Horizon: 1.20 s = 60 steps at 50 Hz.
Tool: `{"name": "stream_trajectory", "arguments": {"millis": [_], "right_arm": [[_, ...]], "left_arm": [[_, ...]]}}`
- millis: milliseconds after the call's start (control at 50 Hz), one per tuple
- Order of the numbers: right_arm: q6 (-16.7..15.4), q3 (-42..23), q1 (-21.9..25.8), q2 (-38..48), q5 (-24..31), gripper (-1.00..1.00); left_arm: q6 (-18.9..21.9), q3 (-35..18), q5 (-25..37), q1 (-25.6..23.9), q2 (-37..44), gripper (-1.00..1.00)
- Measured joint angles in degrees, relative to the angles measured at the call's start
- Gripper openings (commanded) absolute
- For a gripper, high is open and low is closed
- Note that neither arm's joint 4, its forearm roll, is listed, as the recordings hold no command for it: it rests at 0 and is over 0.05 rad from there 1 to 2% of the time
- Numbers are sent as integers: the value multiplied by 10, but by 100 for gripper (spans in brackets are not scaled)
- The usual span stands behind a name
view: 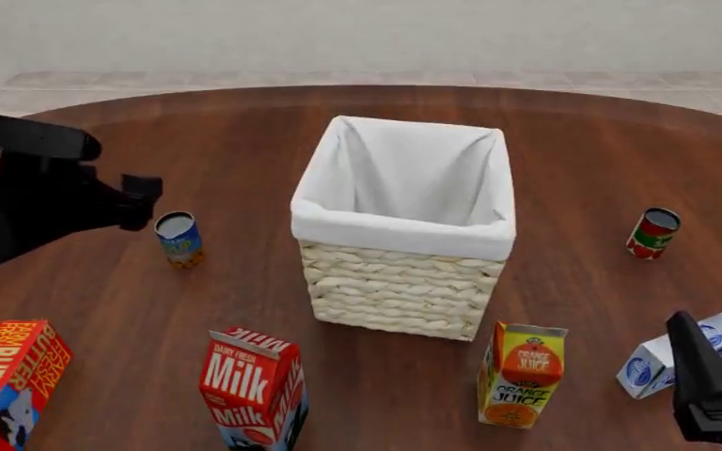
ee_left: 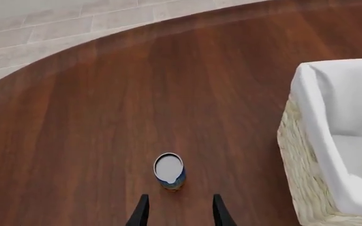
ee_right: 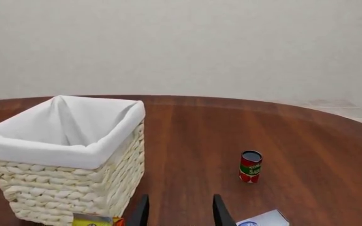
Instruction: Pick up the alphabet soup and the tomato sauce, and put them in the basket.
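Note:
The alphabet soup (ee_left: 169,169) (view: 180,239) stands upright on the wooden table, left of the basket (view: 399,228); it is a blue can with an orange band and a grey top. My left gripper (ee_left: 180,214) hovers open just short of this can, with nothing between its fingers. The tomato sauce (view: 652,233) (ee_right: 250,166), a red can with a green patch, stands to the right of the basket (ee_right: 55,157). My right gripper (ee_right: 180,214) is open and empty, well back from the tomato sauce near the table's front right.
A milk carton (view: 255,390), an orange juice carton (view: 522,374) and a red butter box (view: 10,381) stand along the front. A white-and-blue carton (view: 687,352) lies by the right arm (view: 706,385). The tall basket wall (ee_left: 294,155) is well to the right of the left gripper.

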Motion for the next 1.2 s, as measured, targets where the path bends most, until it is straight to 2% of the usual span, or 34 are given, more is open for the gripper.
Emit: {"name": "stream_trajectory", "arguments": {"millis": [400, 1200], "right_arm": [[-2, 0, 1, -9, 10, 100], [-6, 0, 3, -1, 4, 100]], "left_arm": [[22, -8, -47, 15, 82, 100], [31, -25, -125, 29, 207, 100]]}}
